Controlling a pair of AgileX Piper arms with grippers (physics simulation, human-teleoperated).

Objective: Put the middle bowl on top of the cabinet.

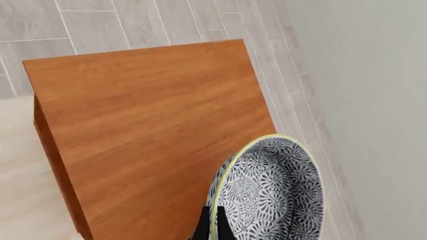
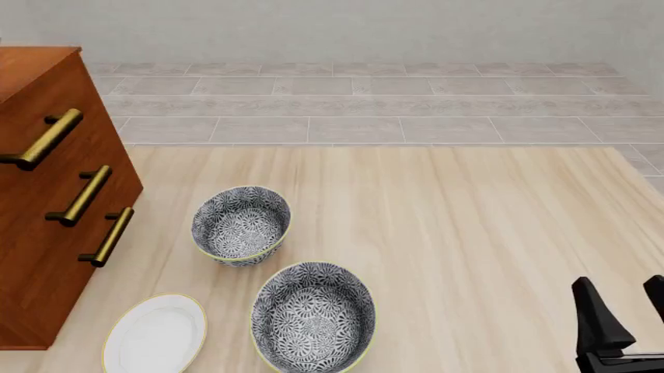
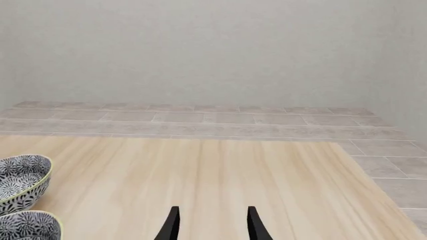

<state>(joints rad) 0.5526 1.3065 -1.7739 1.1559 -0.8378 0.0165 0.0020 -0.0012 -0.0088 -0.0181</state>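
Above the cabinet top, our left jaws pinch the rim of the middle bowl. Our right gripper hangs over the counter, jaws apart, holding nothing.

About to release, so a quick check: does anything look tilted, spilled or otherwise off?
Yes: the held bowl sits nearly on edge in the left gripper above the cabinet top. On the table, two bowls and a plate look upright and undamaged.

The cabinet is smooth reddish wood with brass-look metal handles. Beside it, the table is pale matt wood grain; the bowl looks glazed ceramic.
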